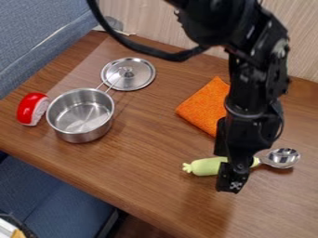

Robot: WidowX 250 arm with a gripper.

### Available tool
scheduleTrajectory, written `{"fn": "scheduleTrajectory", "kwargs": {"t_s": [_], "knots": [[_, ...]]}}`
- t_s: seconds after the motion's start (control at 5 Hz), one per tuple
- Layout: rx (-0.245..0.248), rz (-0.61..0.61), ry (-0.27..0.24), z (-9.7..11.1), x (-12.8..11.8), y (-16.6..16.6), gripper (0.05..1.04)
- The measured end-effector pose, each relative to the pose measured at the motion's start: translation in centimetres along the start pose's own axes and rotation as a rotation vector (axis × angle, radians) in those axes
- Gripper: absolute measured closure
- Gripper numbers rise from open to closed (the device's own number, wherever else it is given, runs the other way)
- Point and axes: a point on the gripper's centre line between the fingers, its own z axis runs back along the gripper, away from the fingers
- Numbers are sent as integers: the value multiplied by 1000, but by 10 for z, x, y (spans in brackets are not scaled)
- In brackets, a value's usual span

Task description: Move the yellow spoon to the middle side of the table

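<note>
The black gripper (225, 170) is low over the spoon at the lower right, its fingers open and spread on either side of the handle. The spoon's yellow-green handle (205, 166) lies roughly left to right on the wooden table (149, 162), its knobbed end pointing left. The near finger covers part of the handle. To the right of the gripper is the spoon's shiny metal bowl (282, 158).
An orange cloth (205, 106) lies behind the spoon, partly hidden by the arm. At the left are a steel pot (81, 115), a round metal lid (129, 74) and a red and white toy (31, 109). The table's front edge runs diagonally below.
</note>
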Motion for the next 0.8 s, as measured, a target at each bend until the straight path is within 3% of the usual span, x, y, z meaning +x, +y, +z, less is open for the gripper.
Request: {"fn": "scheduleTrajectory", "kwargs": {"t_s": [0.4,0.6,0.8], "knots": [[97,206,10,-4,-5,13,84],[80,209,27,-12,-6,11,136],[28,189,55,-21,-3,4,415]]}}
